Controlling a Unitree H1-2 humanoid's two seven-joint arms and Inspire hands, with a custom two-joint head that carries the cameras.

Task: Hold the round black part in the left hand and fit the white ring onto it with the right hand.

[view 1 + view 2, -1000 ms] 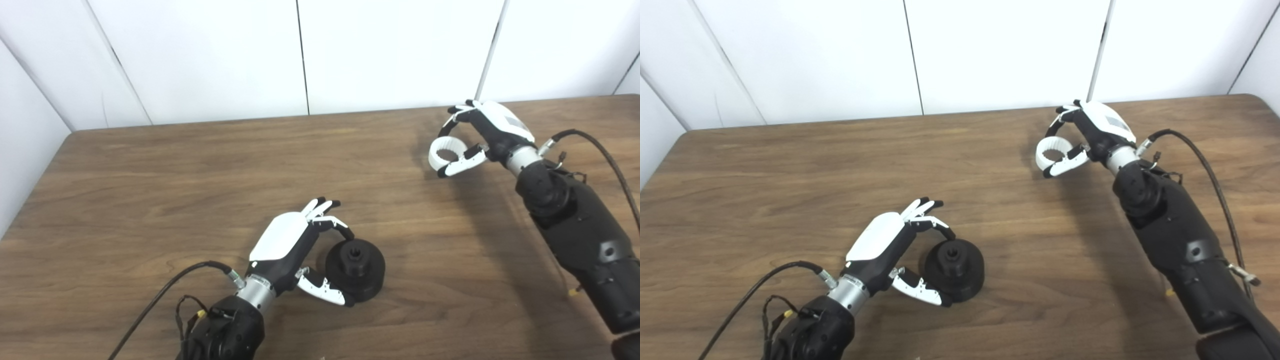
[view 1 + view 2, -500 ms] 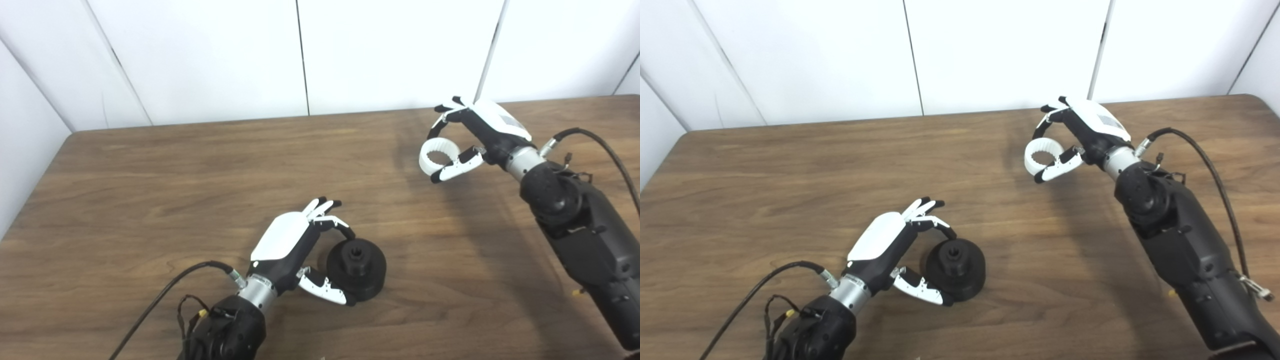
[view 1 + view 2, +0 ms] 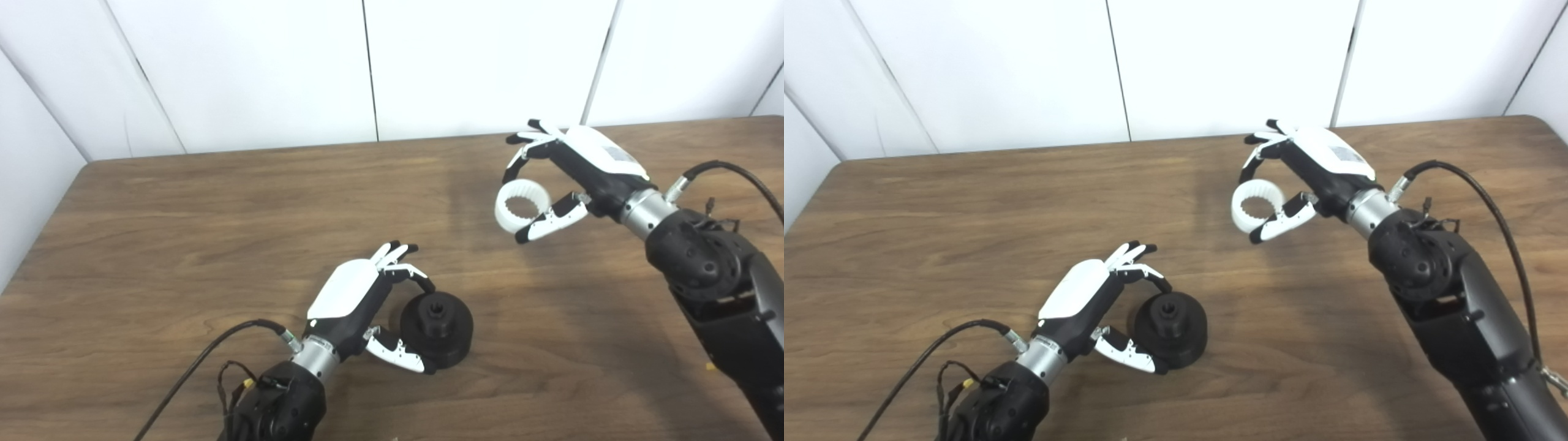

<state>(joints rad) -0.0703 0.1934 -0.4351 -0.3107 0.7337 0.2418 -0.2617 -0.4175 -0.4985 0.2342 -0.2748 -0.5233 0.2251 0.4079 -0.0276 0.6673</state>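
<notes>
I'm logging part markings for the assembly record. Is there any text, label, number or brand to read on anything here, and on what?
None can be read.
Right hand: a small grey patch on its white back cover, too blurred to tell if it is print.
White ring, round black part, left hand and table: no markings visible.

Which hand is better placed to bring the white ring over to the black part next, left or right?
Right. The right hand already holds the white ring above the table, free to travel. The left hand is wrapped around the round black part, which rests on the table, so it should likely just steady it.
</notes>
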